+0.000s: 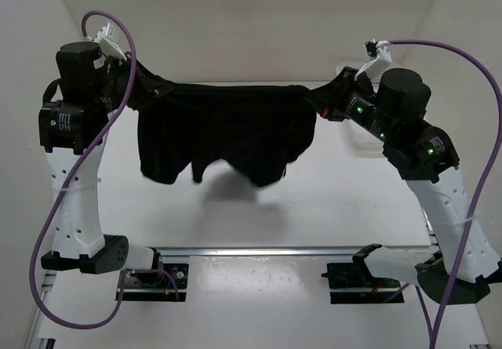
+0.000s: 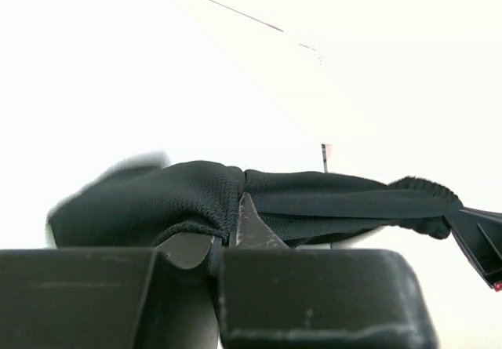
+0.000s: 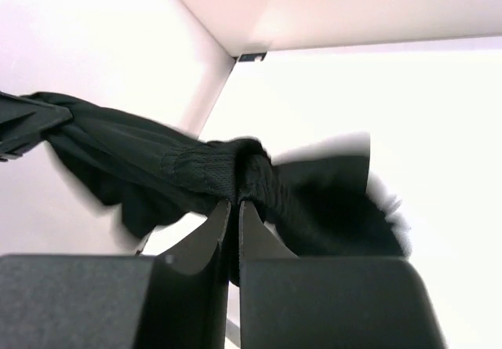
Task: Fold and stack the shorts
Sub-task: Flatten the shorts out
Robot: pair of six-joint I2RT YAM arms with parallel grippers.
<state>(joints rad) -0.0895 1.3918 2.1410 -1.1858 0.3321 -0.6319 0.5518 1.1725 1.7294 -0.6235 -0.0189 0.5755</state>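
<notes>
The black shorts (image 1: 223, 133) hang in the air above the white table, stretched by the waistband between both arms, legs dangling. My left gripper (image 1: 150, 90) is shut on the left end of the waistband; in the left wrist view (image 2: 227, 223) the fabric (image 2: 157, 200) bunches over the closed fingers. My right gripper (image 1: 314, 98) is shut on the right end; in the right wrist view (image 3: 235, 208) the jaws pinch a fold of the shorts (image 3: 196, 169). The opposite gripper shows at the far end in each wrist view.
The white table (image 1: 259, 216) lies under the hanging shorts, with white walls at the back and sides. The arm bases on a metal rail (image 1: 259, 251) stand at the near edge. Purple cables loop beside both arms.
</notes>
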